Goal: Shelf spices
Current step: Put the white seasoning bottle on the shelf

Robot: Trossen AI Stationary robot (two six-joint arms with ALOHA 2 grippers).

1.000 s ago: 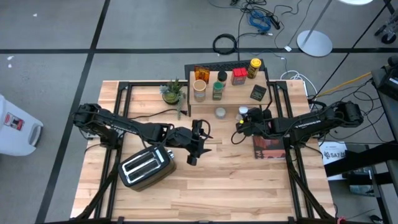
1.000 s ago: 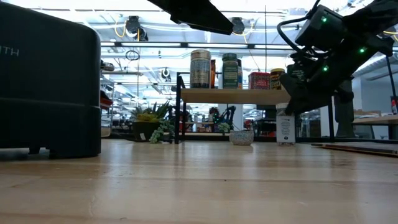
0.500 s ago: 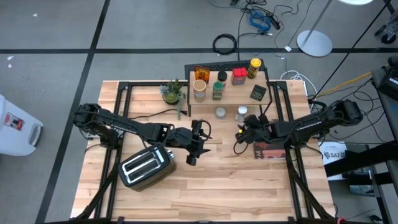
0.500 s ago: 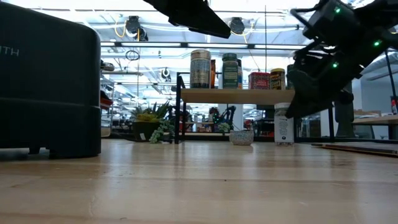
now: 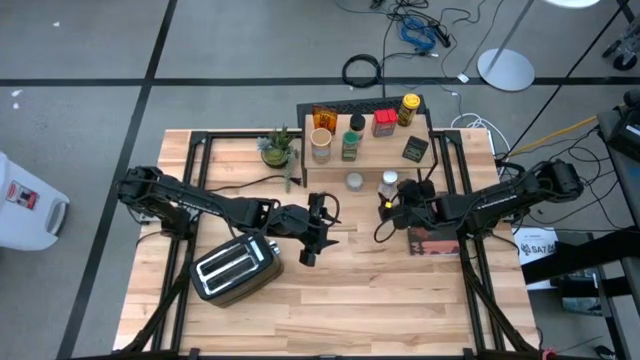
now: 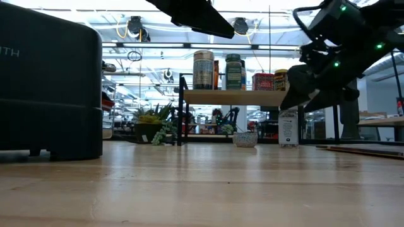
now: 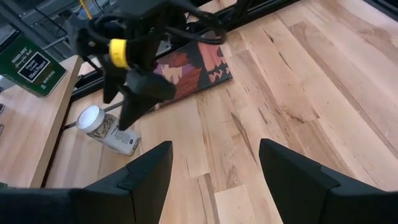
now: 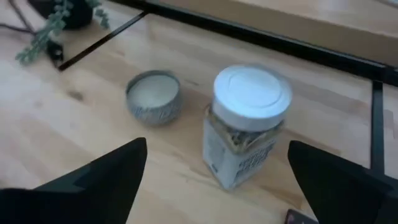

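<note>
From above, the light wood surface [image 5: 330,290] stands on grey carpet crossed by dark lines, with cables beyond its far edge. The shelf [image 5: 366,142] sits at the far edge and carries seven spices on top; two more stand on the surface just in front of it, a low round tin [image 5: 354,180] and a white-capped jar [image 5: 388,183]. One toaster [image 5: 236,265], one potted plant [image 5: 277,146] and one patterned book [image 5: 433,238] also lie there. The right gripper [image 5: 386,207] hangs just before the jar, fingers spread, gripping nothing. The left gripper [image 5: 318,232] hovers mid-surface, fingers parted and empty. At table height, the toaster [image 6: 50,82] fills the left, cut off by the edge; a workshop with ceiling lights lies behind, and the right gripper [image 6: 309,94] partly hides the jar [image 6: 288,126]. The left wrist view shows the jar [image 7: 109,128] standing free beside the book [image 7: 186,68]. The right wrist view shows jar [image 8: 247,124] and tin [image 8: 153,95] apart, blurred.
</note>
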